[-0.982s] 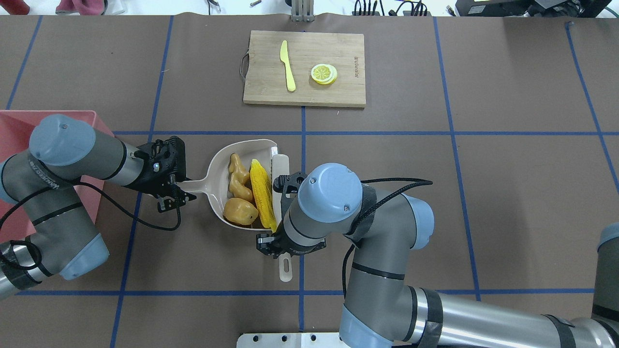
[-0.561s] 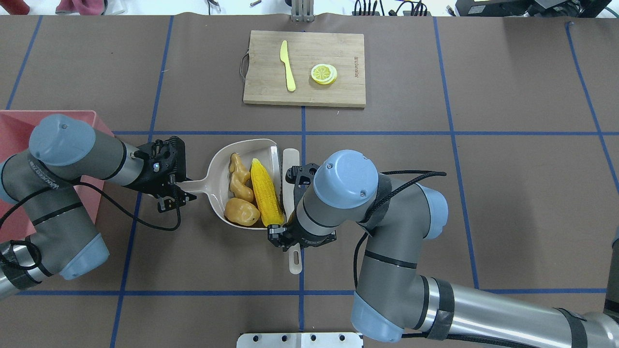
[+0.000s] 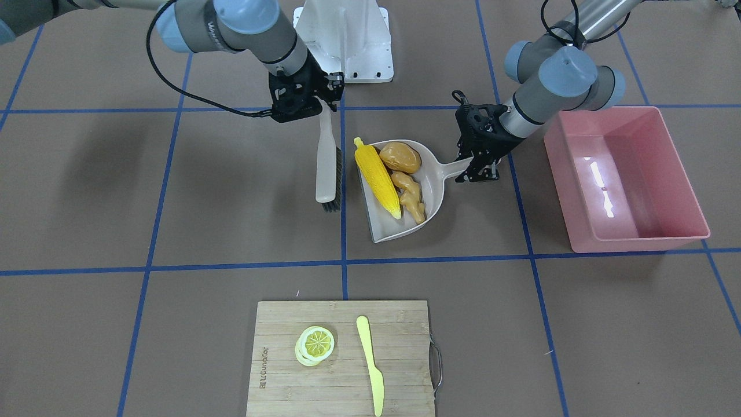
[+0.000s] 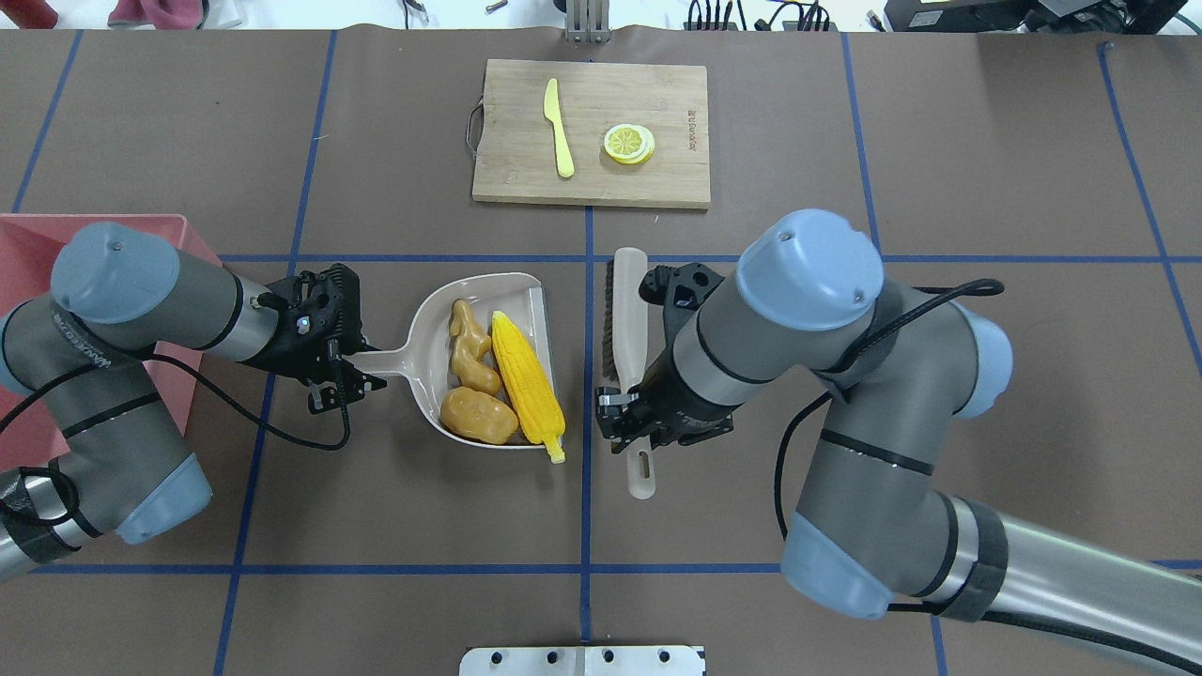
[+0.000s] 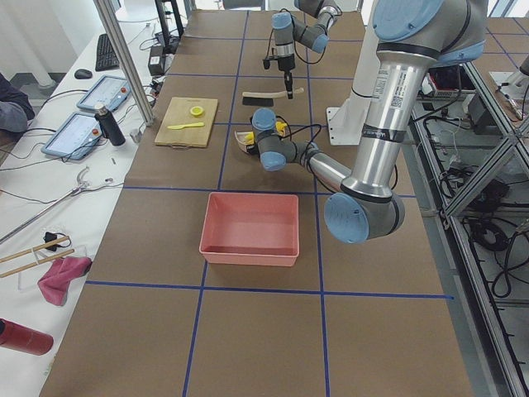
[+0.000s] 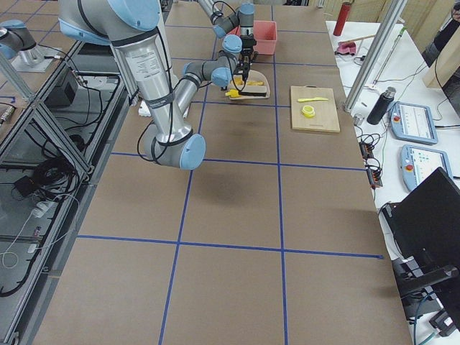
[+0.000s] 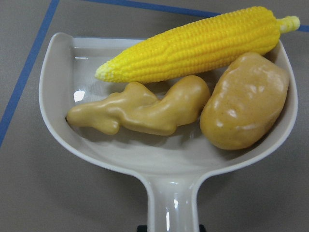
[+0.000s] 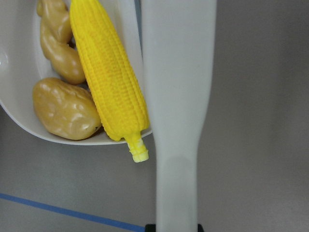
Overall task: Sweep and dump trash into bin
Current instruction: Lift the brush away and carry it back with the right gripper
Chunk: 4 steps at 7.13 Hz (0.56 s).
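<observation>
The yellow corn cob (image 4: 528, 390), the tan ginger root (image 4: 470, 349) and the brown potato (image 4: 479, 415) lie together in the beige dustpan (image 4: 427, 314); the corn's stem sticks out over its open edge. My left gripper (image 4: 347, 371) is shut on the dustpan handle; the left wrist view shows all three foods in the pan (image 7: 169, 164). My right gripper (image 4: 639, 427) is shut on the handle of a beige brush (image 4: 627, 319), held just right of the pan and apart from it. The pink bin (image 4: 28, 244) stands at the left edge, mostly behind my left arm, and is empty in the front-facing view (image 3: 625, 179).
A wooden cutting board (image 4: 592, 131) at the far middle carries a yellow knife (image 4: 559, 127) and a lemon slice (image 4: 629, 143). Blue tape lines cross the brown table cover.
My right arm has carried the brush to the right, off the dustpan's open edge. The corn has settled at a slant in the pan. The left gripper and dustpan have stayed put.
</observation>
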Tool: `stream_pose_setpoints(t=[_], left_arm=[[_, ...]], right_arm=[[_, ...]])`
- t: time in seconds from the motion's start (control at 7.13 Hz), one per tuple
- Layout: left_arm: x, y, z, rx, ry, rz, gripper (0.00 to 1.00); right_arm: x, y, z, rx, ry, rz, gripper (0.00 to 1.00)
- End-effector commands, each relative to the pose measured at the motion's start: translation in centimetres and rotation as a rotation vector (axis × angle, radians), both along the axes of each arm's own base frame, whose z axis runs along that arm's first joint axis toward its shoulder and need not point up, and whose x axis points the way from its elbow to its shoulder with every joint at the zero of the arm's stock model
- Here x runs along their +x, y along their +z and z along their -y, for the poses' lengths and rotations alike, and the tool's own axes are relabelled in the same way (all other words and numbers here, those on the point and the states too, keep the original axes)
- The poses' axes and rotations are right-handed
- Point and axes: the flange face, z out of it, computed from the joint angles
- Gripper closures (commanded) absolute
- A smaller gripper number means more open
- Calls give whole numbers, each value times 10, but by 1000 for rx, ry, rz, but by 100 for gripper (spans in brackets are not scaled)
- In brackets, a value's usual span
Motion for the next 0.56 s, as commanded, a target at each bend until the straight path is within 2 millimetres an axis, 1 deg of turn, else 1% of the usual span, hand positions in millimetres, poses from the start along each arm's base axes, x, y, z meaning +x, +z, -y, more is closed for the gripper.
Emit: stream_pose_setpoints(t=[0.0,0.14,0.28,0.42], left_arm=[[-1,-1,-1,8,-1,-16,100],[-1,0,-1,17,0,-33,100],[-5,2,-4,18,0,-34,100],[-10,2,-8,37,2,-63,100]], right_arm=[[46,29,30,-23,48,-24,100],[77,43,45,-13,90,-33,100],[118,80,52,41,92,-65,100],[154,114,61,91,80,-94,100]])
